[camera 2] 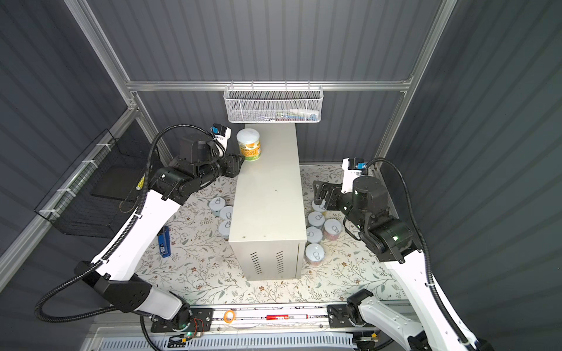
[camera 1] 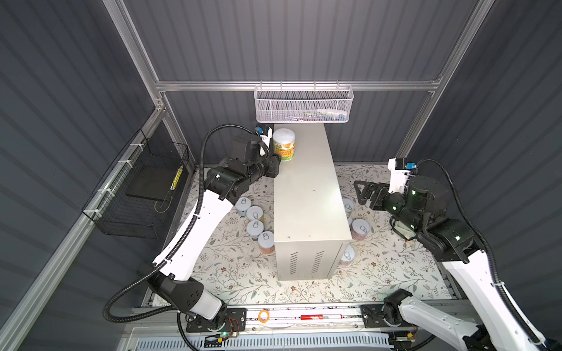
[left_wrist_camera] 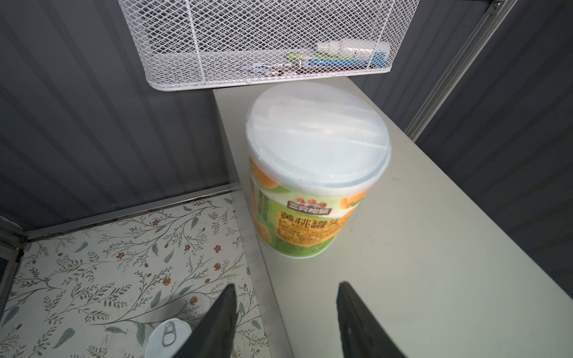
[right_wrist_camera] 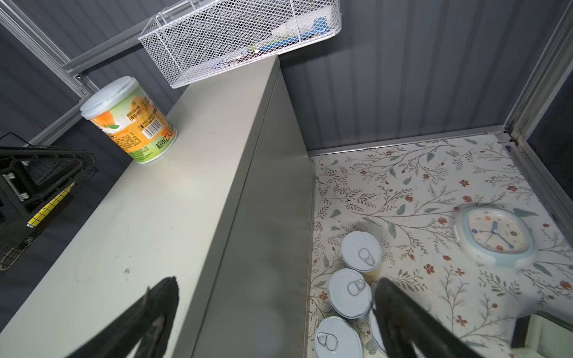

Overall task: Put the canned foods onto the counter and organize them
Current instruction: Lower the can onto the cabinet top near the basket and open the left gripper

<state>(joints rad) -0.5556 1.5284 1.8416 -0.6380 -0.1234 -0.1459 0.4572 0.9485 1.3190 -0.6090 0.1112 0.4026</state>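
**Task progress, read from left to right across the counter (camera 1: 307,197).**

Left of the counter, a blue stapler (camera 2: 164,241) lies on the floral mat (camera 1: 237,273). It is not part of the job.

Nearer the counter's left wall, four short cans (camera 1: 254,212) with pull-tab lids stand upright in a close row on the mat. They have not been lifted.

The left gripper (left_wrist_camera: 286,285) is at the counter's left edge, level with the top and near the far end. Its jaws are apart and hold nothing. The wrist view shows the tall can just beyond the fingertips, not between them.

The tall can (camera 1: 284,146), with an orange-and-green label and a translucent plastic lid, stands upright on the counter's far left corner, below the white mesh basket (camera 1: 301,106). It is the only can on top, and the rest of the long surface is bare.

Against the counter's right wall, five more short cans (camera 2: 316,219) stand clustered on the mat.

The right gripper (right_wrist_camera: 276,280) hangs beside the counter's right side, above the far end of that cluster. Its jaws are spread wide and empty.

Further right of the counter, a pale blue clock (right_wrist_camera: 496,235) lies face-up on the mat.

Judged state: one can is placed and nine are visible on the mat, so the task is at an early stage. The remaining cans have to be lifted onto the top and set in order beside the first.
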